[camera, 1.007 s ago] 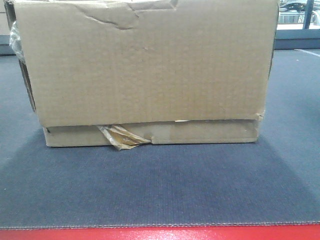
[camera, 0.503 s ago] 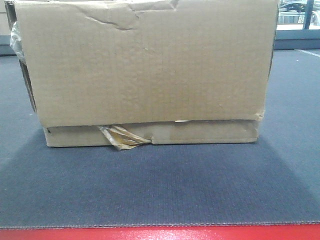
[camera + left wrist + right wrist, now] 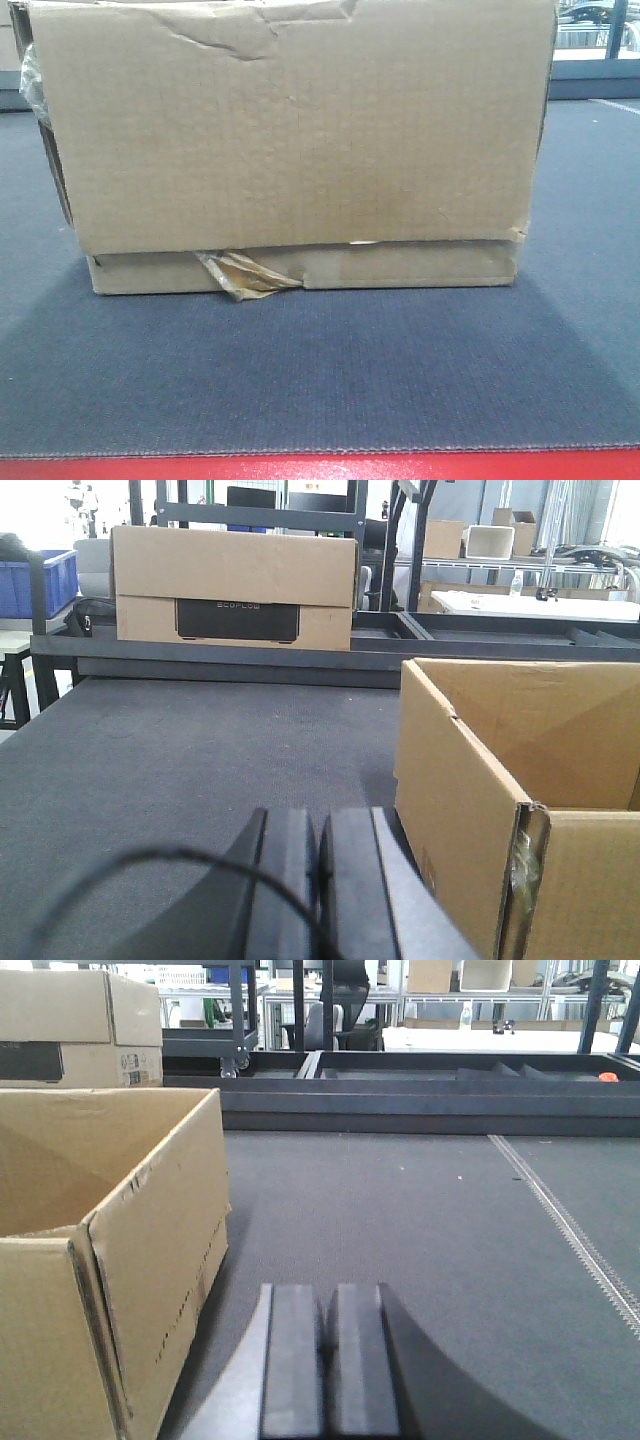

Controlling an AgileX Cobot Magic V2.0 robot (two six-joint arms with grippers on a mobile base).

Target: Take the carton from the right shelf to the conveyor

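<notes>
Carton (image 3: 290,140) sits flat on conveyor (image 3: 320,370), open top, tape wad at front seam. No shift vs 1 s ago: placed, looks done. L gripper (image 3: 320,880) and R gripper (image 3: 325,1360) flank it, jaws closed, empty.

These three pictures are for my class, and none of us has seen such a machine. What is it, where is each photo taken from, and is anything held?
It is a robot with two arms, each ending in a gripping tool. The front view looks at a brown carton standing on a grey conveyor. The other two views come from cameras on the wrists. The left tool sits left of the open-topped carton, the right tool right of it. Both tools are shut and hold nothing.
</notes>
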